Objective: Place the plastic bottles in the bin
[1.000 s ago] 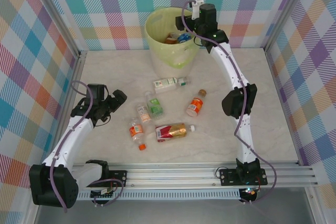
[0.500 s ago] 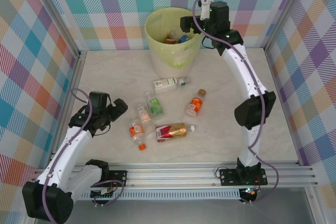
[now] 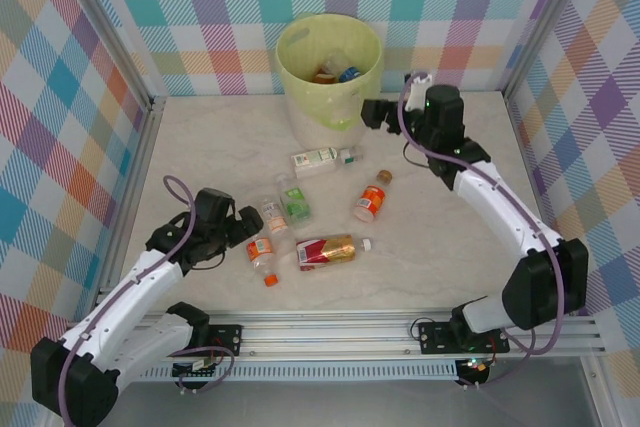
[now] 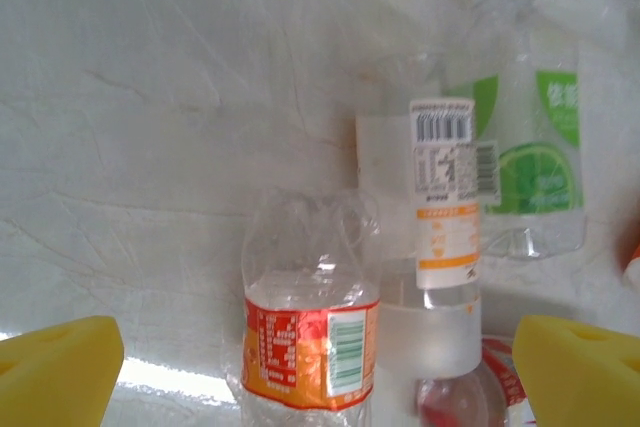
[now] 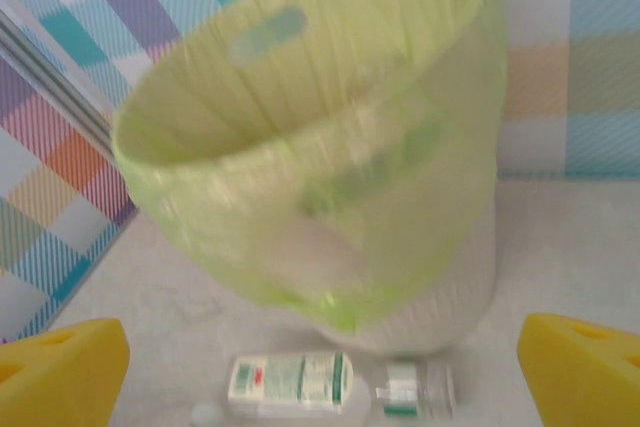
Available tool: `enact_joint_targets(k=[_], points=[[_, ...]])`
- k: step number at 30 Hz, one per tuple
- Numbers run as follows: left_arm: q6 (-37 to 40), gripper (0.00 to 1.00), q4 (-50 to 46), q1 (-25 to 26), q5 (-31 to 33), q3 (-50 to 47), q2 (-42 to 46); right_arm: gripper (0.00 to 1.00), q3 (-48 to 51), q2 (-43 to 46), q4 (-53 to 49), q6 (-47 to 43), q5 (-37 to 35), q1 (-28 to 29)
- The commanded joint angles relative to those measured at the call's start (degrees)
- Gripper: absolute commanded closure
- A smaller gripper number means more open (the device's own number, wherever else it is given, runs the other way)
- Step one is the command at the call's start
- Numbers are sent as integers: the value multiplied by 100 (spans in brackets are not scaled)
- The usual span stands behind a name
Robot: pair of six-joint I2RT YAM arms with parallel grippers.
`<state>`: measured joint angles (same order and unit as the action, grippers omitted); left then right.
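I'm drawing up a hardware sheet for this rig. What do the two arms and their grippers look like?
The left arm and right arm match: white tapered links joined by bulky black joint housings, with a thin purple cable looping along each. The left gripper and right gripper are black, with yellow fingertips. Both are bolted to a silver rail.

The pale marbled table (image 3: pixel 450 247) carries the lined bin (image 3: pixel 335 102), upright at its far edge. Six bottles lie on their sides near the centre:
- white-and-green bottle (image 3: pixel 320 159)
- green-labelled bottle (image 3: pixel 294 202)
- clear bottle (image 3: pixel 272 213)
- orange bottle (image 3: pixel 371 203)
- red-orange bottle (image 3: pixel 260 250)
- red-and-gold bottle (image 3: pixel 330 248)
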<state>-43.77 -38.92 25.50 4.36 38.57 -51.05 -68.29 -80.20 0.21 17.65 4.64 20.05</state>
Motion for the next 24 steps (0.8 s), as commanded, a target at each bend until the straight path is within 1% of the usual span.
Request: enact_joint_targets(k=[1, 5, 7, 12, 20, 24], points=[[-255, 0, 38, 174, -182, -338, -8, 0, 662, 589, 660, 319, 83, 32], [-365, 4, 573, 184, -586, -689, -13, 0, 1548, 958, 1114, 755, -134, 25], [-399, 6, 637, 192, -681, -768, -56, 0, 1736, 1015, 1213, 836, -194, 27], [-391, 8, 697, 218, -810, -957, -149, 1, 1601, 1032, 889, 705, -218, 25], [-302, 12, 1098, 256, -1007, -956, -729, 0, 1600, 1093, 939, 814, -177, 24], [-192, 14, 1235, 315, -875, -1055, -997, 0, 1634, 1190, 841, 768, -218, 25]])
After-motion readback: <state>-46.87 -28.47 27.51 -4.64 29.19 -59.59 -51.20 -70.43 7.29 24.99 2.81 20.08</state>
